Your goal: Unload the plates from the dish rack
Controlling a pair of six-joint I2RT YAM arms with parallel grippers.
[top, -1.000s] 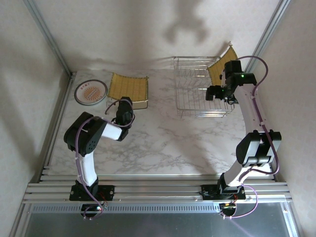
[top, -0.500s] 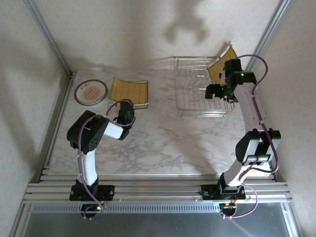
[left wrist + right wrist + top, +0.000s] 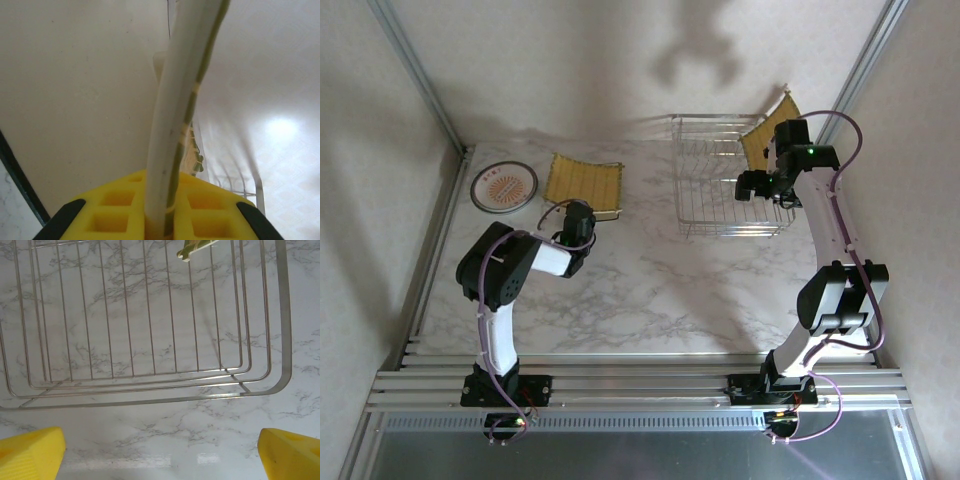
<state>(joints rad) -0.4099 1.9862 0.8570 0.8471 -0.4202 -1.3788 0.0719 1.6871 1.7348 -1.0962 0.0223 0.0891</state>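
Observation:
My left gripper [image 3: 582, 216] is shut on the near edge of a yellow striped square plate [image 3: 583, 182], held at the back left of the table. In the left wrist view that plate [image 3: 172, 125] stands edge-on between the yellow pads [image 3: 220, 210]. A round white plate [image 3: 504, 186] with an orange centre lies flat to its left. The silver wire dish rack [image 3: 720, 190] stands at the back right, with another yellow plate [image 3: 767, 130] leaning in its far right corner. My right gripper [image 3: 760, 186] hangs open over the rack's near right edge [image 3: 150, 400], and that plate's corner [image 3: 192, 247] shows beyond.
The marble table [image 3: 660, 290] stretches between the arms' bases and the rack. Metal frame posts [image 3: 420, 70] and walls close in the left, right and back sides. The rack's near rail [image 3: 280, 340] lies just beyond my right fingertips [image 3: 292, 455].
My left gripper has moved slightly down with the striped plate in it. The right arm has not moved.

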